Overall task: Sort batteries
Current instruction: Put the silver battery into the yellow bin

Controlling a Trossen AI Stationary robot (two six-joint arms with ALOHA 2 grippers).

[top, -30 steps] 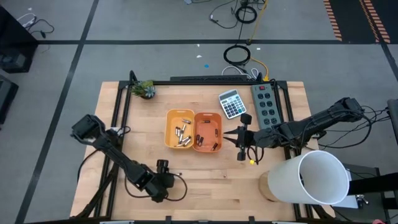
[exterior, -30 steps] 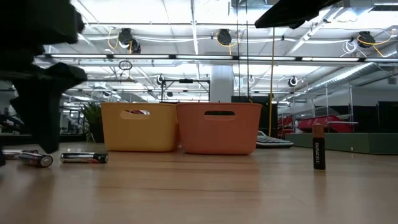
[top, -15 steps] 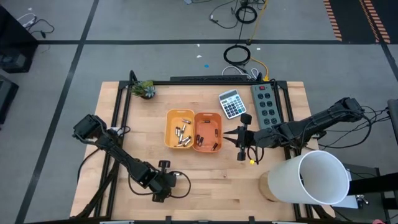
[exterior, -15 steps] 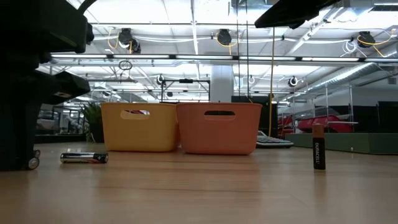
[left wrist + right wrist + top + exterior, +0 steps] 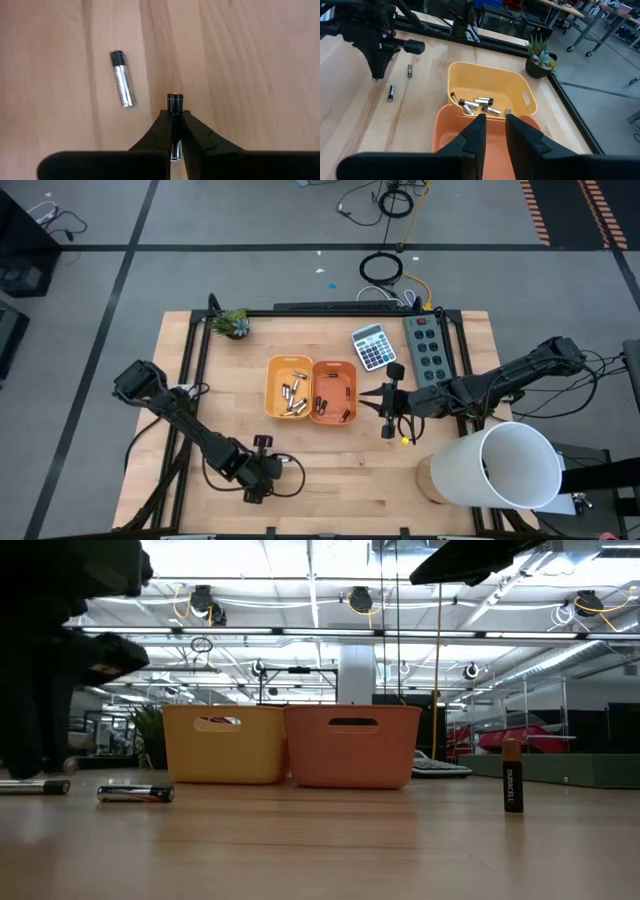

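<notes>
Near the table's front left, my left gripper (image 5: 258,478) is shut on a small battery (image 5: 174,107) and points down. Two more batteries (image 5: 122,86) (image 5: 135,794) lie flat on the wood beside it. A yellow tray (image 5: 289,388) and an orange tray (image 5: 333,391) stand side by side mid-table, each holding several batteries (image 5: 479,106). One battery (image 5: 512,775) stands upright on its end, right of the trays. My right gripper (image 5: 493,131) hangs over the orange tray's right side, its fingers a little apart with nothing between them. My left gripper pinches the battery's long sides (image 5: 174,122) between its two fingers, which come from above and point down. The battery lies level, and its dark end (image 5: 175,101) sticks out past the fingertips. In the low view its end (image 5: 68,766) hangs a little above the table.
A grey calculator (image 5: 372,346) and a power strip (image 5: 428,348) lie at the far right, and a small plant (image 5: 233,323) stands at the far left corner. A big white cylinder (image 5: 505,465) stands at the near right. Bare wood stretches between the trays and the near edge.
My left gripper has come down over a battery lying on the table, taken hold of it and raised it a little. Another battery still lies flat beside it. My right arm has kept still.
</notes>
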